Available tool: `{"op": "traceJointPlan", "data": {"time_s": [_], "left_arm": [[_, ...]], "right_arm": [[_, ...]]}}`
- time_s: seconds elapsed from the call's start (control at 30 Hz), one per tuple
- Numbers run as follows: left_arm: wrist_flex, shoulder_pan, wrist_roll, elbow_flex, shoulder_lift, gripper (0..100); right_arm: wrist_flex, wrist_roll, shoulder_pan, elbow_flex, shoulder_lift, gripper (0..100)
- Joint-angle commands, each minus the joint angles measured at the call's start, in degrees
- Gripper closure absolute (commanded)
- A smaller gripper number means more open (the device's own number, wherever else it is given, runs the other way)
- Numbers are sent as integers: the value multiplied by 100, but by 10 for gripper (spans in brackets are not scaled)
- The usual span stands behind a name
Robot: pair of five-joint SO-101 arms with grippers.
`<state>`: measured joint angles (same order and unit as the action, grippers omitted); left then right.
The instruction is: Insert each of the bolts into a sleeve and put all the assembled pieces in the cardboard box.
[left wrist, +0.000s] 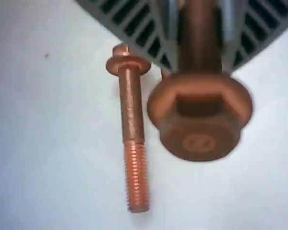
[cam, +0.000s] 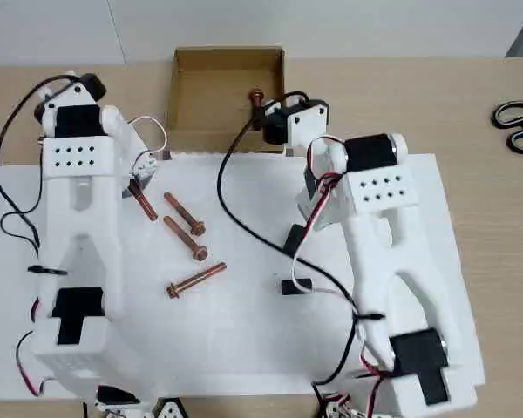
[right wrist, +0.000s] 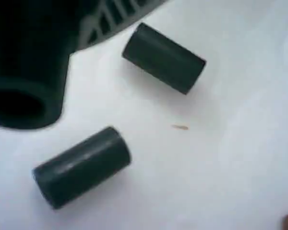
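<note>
A bolt (left wrist: 199,115) is held tight in the left end effector (left wrist: 199,28), and its wide head sticks out past the jaws. A sleeve (right wrist: 24,103) seems to be gripped in the right end effector (right wrist: 43,52), with its open hole seen at one end. So the step in hand is judged to be the joining: one bolt and one sleeve are picked up but not yet put together. For the next move, the two arms would need to be brought close. The bolt's thin end would have to be lined up straight with the sleeve's hole and then pushed in slowly. In the high view, the held bolt (cam: 144,202) is found at about 10 o'clock on the white mat (cam: 244,348), well apart from the right arm. Three loose bolts (cam: 185,237) are laid near it, toward 4 o'clock. Two loose sleeves (cam: 295,237) are laid near the middle of the mat, beside the right arm. The cardboard box (cam: 209,87) is set at 12 o'clock on the bench (cam: 497,226), just beside the mat's far edge. Scissors (cam: 516,126) are left at 2 o'clock.
</note>
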<state>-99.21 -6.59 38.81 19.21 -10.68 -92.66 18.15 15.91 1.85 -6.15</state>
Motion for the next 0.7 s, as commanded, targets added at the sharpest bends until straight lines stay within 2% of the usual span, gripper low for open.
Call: {"op": "traceJointPlan", "data": {"time_s": [0.0, 0.27, 0.53, 0.67], "left_arm": [[-62, 18, -510, 295, 818, 994], [-35, 18, -1538, 277, 1908, 994], [-62, 18, -2040, 259, 2708, 994], [-44, 123, -2418, 31, 3209, 994]], "right_arm": [[-312, -44, 215, 44, -470, 991], [-558, -835, 321, 35, -690, 992], [-576, -1345, 1165, 26, -1314, 995], [-567, -1609, 1341, -26, -1692, 995]]}}
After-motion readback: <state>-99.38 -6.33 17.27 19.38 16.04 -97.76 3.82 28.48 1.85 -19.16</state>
